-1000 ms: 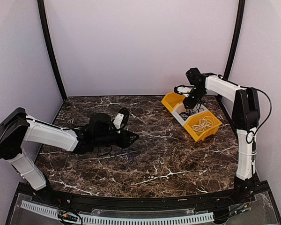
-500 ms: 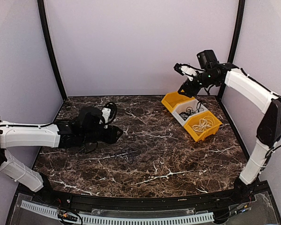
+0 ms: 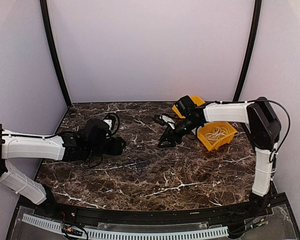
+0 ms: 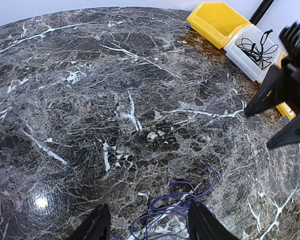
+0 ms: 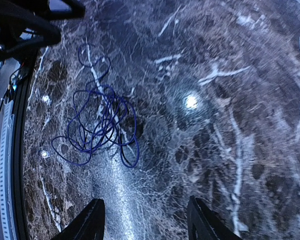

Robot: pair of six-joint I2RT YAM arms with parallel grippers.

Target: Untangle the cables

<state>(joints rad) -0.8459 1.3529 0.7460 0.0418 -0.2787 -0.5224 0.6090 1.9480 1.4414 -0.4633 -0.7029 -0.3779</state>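
A thin dark cable with a blue-purple sheen lies in a loose coil on the marble table (image 4: pixel 90 100). In the left wrist view the coil (image 4: pixel 182 207) sits between the fingertips of my left gripper (image 4: pixel 150 227), which is open and over the table. In the right wrist view the same coil (image 5: pixel 97 120) lies ahead of my right gripper (image 5: pixel 147 222), which is open and empty. From the top, my left gripper (image 3: pixel 117 145) and right gripper (image 3: pixel 166 142) face each other mid-table. The coil (image 3: pixel 101 159) barely shows to the front right of the left gripper.
Bins stand at the back right: a yellow bin (image 3: pixel 217 137) holding a white cable (image 3: pixel 218 132), a white bin (image 4: pixel 247 57) holding black cables (image 4: pixel 256 47), and another yellow bin (image 4: pixel 217 20). The right gripper's fingers (image 4: pixel 282 95) show in the left wrist view.
My right arm has swung from above the bins down to mid-table, toward the left gripper. My left arm drew back to the left, then held still.
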